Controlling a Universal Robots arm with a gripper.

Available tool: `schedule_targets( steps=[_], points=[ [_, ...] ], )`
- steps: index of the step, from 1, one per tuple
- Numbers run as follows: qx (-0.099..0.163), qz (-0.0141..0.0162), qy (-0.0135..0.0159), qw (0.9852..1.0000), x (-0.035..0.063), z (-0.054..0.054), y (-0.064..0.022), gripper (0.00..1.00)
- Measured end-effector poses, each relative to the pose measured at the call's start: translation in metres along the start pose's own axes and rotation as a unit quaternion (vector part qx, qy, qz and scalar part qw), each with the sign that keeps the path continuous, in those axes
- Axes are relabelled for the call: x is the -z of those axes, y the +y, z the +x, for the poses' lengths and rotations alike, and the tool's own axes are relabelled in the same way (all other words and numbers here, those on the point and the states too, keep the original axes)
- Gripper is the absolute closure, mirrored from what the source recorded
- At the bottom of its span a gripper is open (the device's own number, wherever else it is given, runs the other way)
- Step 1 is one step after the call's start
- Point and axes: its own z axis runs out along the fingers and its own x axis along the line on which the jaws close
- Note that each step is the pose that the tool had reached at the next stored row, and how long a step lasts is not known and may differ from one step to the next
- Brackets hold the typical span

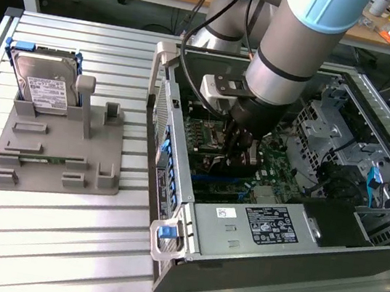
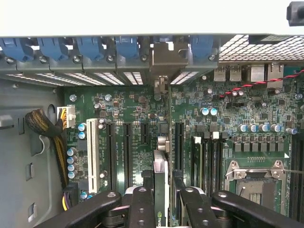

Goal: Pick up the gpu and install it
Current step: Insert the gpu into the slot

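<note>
Your tool [image 2: 161, 199] is down inside the open computer case [image 1: 174, 187], and its fingers are open around the gpu [image 2: 160, 164]. In the wrist view, the two black fingers [image 2: 141, 206] stand on either side of the card, which you see edge-on as a thin upright strip running straight out from between them toward the case's rear wall. The card sits off-centre in the grip, against the left finger, with a gap to the right one.

Its metal end bracket [image 2: 164, 61] stands against the row of rear slot openings, between the blue slot clips [image 2: 128, 47]. The card hangs over the motherboard [image 2: 228, 114], in line with the black expansion slots [image 2: 128, 152] and well away from the white one [image 2: 91, 154]. Whether its edge is seated in a slot or just above it, you can't tell.

In the exterior view, the arm [image 1: 297, 51] reaches down into the middle of the case, the tool [image 1: 242, 149] low over the green board, near the power supply [image 1: 256, 225] with its label.

On the exterior view's left, well apart from the tool, a grey fixture [image 1: 55, 147] on the slatted metal table [image 1: 33, 247] carries the hard drive [image 1: 42, 86] standing up at its back, and a slim memory stick [image 1: 42, 160] lies flat near its front.
</note>
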Motion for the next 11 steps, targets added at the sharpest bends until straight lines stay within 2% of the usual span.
schedule_targets(
  steps=[11],
  points=[
    [0.000, 0.0000, 0.0000, 1.0000, -0.0029, 0.0002, 0.0001, 0.74]
  ],
)
